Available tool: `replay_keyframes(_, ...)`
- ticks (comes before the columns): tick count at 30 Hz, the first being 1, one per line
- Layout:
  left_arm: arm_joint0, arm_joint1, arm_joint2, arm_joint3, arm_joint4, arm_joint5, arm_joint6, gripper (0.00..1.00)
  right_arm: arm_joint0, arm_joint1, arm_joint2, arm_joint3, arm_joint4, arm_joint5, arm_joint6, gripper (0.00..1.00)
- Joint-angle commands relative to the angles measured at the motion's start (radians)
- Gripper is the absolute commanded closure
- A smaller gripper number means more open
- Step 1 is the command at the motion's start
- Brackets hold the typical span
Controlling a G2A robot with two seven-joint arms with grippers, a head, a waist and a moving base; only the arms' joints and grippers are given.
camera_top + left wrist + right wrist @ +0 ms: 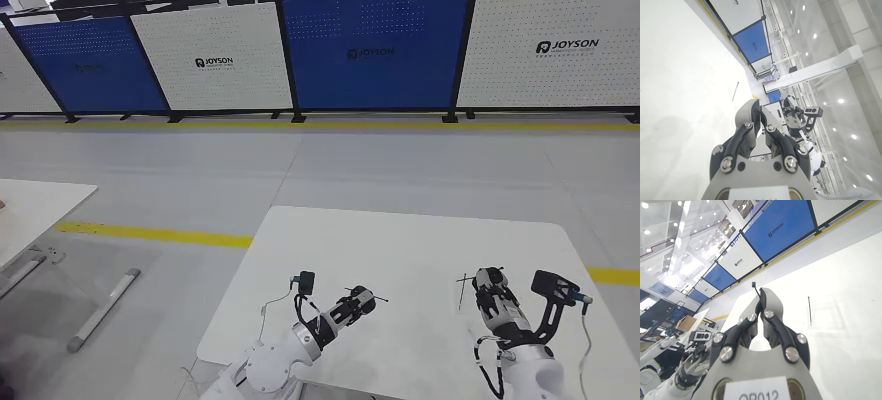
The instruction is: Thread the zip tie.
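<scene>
White surface (420,250) stretches far ahead of both arms, which sit at its near edge with ample room. Right jaws are closed on the zip tie (753,284). Its head pokes out beyond them, and its long axis runs crosswise to them, pointing left and right. Left jaws, well apart to the left, are pressed together; whether they grip anything I cannot tell. A second tie (809,310) lies between the arms, nearer the right, lengthwise near-to-far. Threading likely needs the arms to converge.
</scene>
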State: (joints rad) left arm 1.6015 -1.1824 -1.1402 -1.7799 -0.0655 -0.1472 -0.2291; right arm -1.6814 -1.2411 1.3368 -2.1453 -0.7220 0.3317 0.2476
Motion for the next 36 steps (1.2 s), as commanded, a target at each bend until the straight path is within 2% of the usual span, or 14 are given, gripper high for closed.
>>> replay_keyframes(1,0.0,0.0,0.0,0.0,-0.001,0.0,-0.001,1.0,0.0,0.0,0.0,0.0,0.0,0.0,0.0,1.0)
replay_keyframes(4,0.0,0.0,0.0,0.0,-0.001,0.0,-0.001,1.0,0.0,-0.001,-0.001,0.003,0.006,-0.008,-0.004,1.0)
replay_keyframes(9,0.0,0.0,0.0,0.0,-0.001,0.0,-0.001,1.0,-0.025,-0.01,0.017,0.012,0.168,-0.094,-0.099,1.0)
replay_keyframes(14,0.0,0.0,0.0,0.0,-0.001,0.0,-0.001,1.0,-0.074,-0.019,0.027,0.012,0.297,-0.147,-0.175,1.0)
replay_keyframes(17,0.0,0.0,0.0,0.0,-0.001,0.0,-0.001,1.0,-0.086,-0.02,0.011,0.013,0.286,-0.151,-0.171,1.0)
replay_keyframes(36,0.0,0.0,0.0,0.0,-0.001,0.0,-0.001,1.0,-0.086,-0.02,0.011,0.013,0.286,-0.151,-0.171,1.0)
